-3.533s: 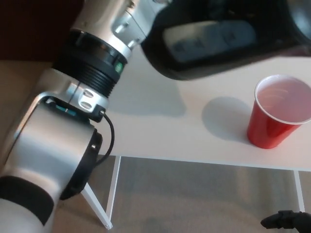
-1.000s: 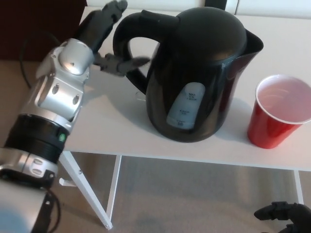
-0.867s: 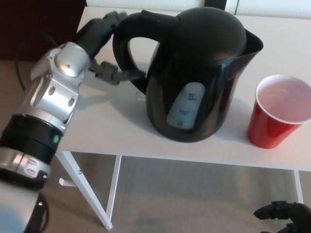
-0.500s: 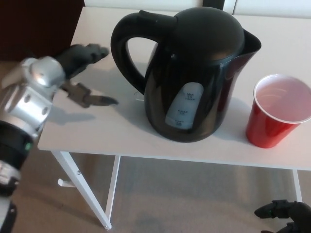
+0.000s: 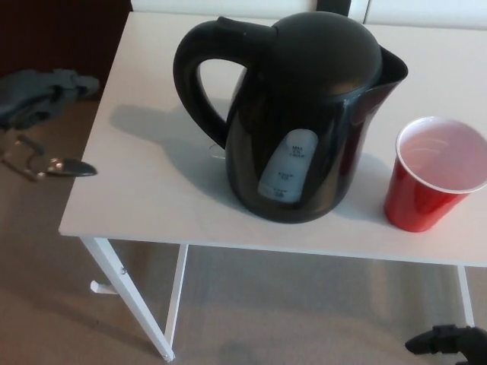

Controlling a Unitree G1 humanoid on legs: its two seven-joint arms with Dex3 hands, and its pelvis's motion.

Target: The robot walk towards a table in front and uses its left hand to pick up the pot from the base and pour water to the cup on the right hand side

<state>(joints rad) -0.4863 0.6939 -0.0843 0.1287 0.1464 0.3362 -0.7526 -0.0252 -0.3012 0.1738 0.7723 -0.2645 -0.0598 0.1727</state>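
From my remote seat I look down on a white table [image 5: 152, 190]. A black kettle [image 5: 304, 114] stands upright near its centre, handle toward nine o'clock, spout toward three o'clock. At three o'clock from the kettle, just beside it, stands a red cup [image 5: 430, 182] holding liquid. The left hand [image 5: 42, 114] appears as a blur at nine o'clock, off the table's edge and apart from the kettle — fingers spread, holding nothing. At five o'clock, only a sliver of the right hand [image 5: 449, 342] shows — I cannot tell its state.
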